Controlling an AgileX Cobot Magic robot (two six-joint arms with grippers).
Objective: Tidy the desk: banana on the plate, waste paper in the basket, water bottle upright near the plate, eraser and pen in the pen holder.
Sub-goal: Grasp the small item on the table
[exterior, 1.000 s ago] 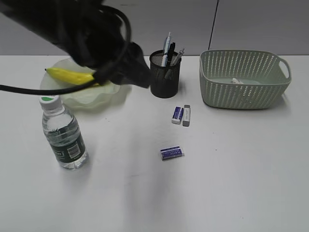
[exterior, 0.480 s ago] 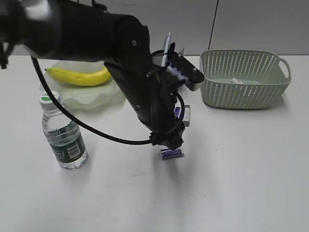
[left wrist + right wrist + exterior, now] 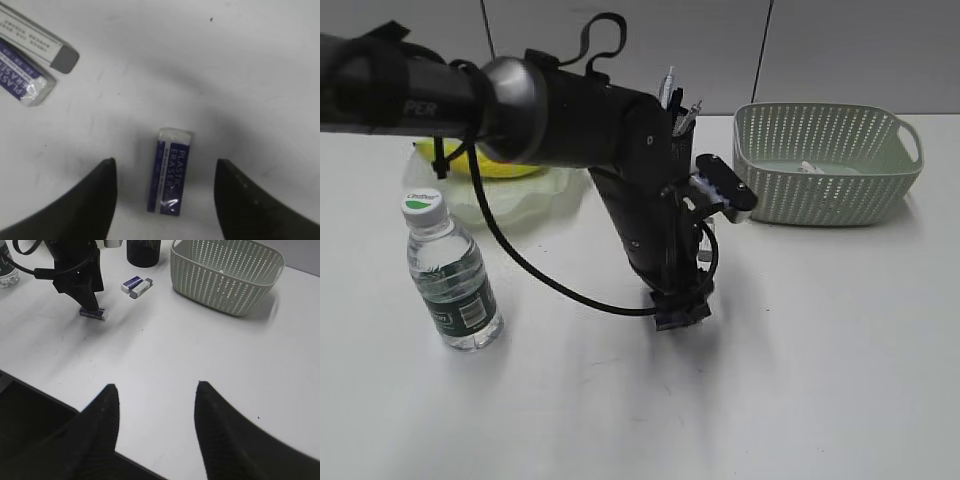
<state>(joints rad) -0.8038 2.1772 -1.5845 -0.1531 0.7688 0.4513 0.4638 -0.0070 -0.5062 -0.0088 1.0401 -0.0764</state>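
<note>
Now the left gripper [image 3: 165, 200] is wide open, with the blue eraser [image 3: 170, 171] lying flat on the desk [image 3: 260, 60] between its fingers. Next it likely must squeeze shut. The right gripper [image 3: 155, 415] waits open, well apart.

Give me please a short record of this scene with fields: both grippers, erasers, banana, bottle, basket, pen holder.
left gripper: open, fingers on either side of a blue eraser lying flat on the desk, not touching it
right gripper: open, empty, away from the objects
other erasers: two, side by side near the pen holder
banana: on the plate
water bottle: upright, in front of the plate
basket: a white scrap inside
pen holder: holds pens
</note>
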